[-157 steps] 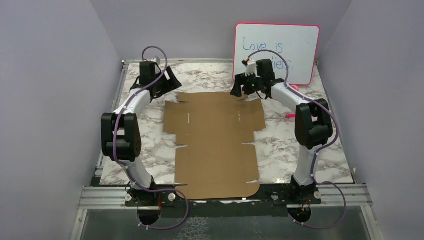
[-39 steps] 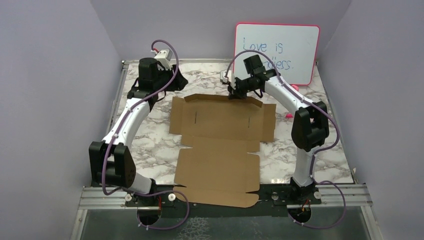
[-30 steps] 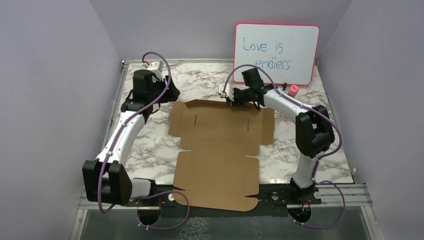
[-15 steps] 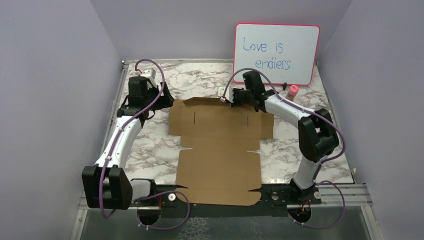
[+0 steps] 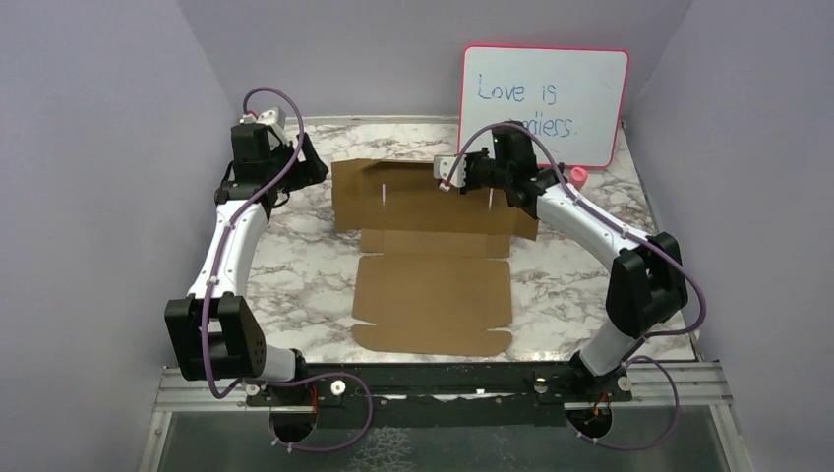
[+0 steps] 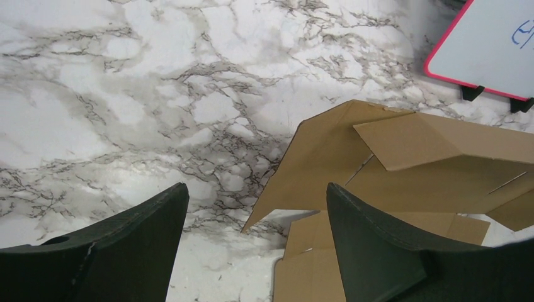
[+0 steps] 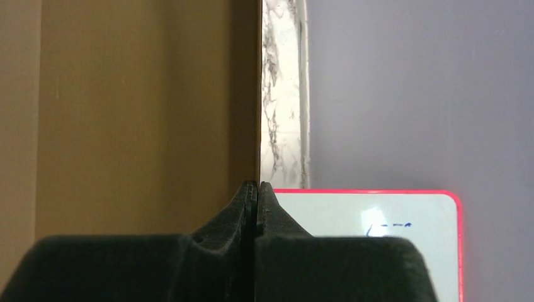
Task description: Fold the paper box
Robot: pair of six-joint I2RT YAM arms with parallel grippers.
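Overhead, the paper box [image 5: 433, 295] lies before the whiteboard [image 5: 546, 93], and my right gripper [image 5: 454, 183] holds its far panel up. Left wrist: the left gripper [image 6: 255, 189] gapes empty short of the whiteboard-side flap, ready to fold it. Right wrist: jaws pinched flat on that panel's edge.

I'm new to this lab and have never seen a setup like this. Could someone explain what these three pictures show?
The machine is two robot arms bolted at the near edge of a marble-patterned table. The wide picture comes from a fixed camera above and behind them. The other two come from a camera on each wrist, so each shows its own black fingers. On the table lies a brown cardboard sheet, the paper box, not yet folded up. A whiteboard stands at the back. The right gripper is shut on an edge of the box's far part, which is raised off the table. The left gripper is open and holds nothing.
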